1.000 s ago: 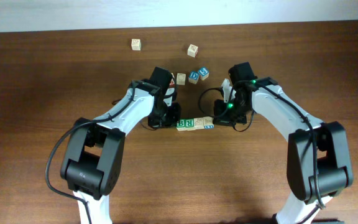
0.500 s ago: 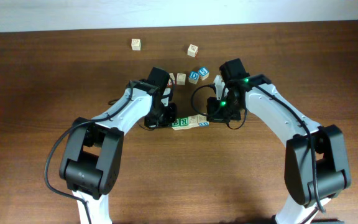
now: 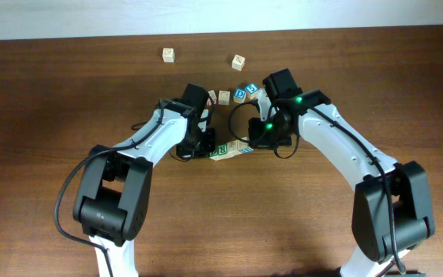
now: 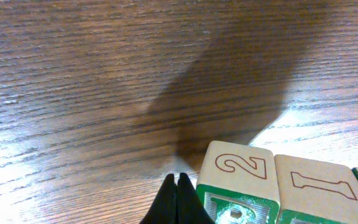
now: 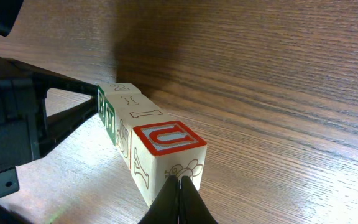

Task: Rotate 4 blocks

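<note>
The blocks (image 3: 231,149) are held in a touching row between the grippers, the right end raised off the tabletop (image 3: 60,108), tipped slightly from 8 toward 2 o'clock in the overhead view. Loose cubes (image 3: 238,61) sit apart toward 12 o'clock. The left fingers (image 4: 171,200) are pressed together, tips just beside the "2" block (image 4: 238,180) at the row's 9 o'clock end. The right fingers (image 5: 174,200), likewise closed with nothing between them, meet the red "U" block (image 5: 166,152) at the 3 o'clock end. These small wooden cubes look light, rigid and smooth-faced, so the row could buckle or slide. Pushing low and squarely on the end faces seems safest.
</note>
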Motion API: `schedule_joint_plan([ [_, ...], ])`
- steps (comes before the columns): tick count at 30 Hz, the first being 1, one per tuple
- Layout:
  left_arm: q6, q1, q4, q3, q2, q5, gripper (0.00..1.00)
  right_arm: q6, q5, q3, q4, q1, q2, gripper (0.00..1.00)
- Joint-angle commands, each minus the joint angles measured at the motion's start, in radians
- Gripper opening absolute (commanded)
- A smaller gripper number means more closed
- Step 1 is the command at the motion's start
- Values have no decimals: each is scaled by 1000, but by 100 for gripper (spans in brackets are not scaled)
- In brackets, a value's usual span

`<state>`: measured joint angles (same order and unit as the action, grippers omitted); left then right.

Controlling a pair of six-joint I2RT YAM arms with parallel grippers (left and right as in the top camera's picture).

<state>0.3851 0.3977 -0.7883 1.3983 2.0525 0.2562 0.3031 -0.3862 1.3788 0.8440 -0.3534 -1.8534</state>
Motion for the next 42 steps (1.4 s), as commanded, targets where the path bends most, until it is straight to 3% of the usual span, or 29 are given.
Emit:
schedule_joint_plan([
  [1, -16, 32, 20, 3, 14, 148, 0, 16, -119, 14, -22, -75, -8, 4],
  [26, -17, 21, 3, 19, 13, 148, 0, 76, -69, 14, -74, -120, -21, 4],
  [42, -66, -194, -16, 75, -5, 83, 0, 98, -21, 14, -111, -120, -21, 4],
])
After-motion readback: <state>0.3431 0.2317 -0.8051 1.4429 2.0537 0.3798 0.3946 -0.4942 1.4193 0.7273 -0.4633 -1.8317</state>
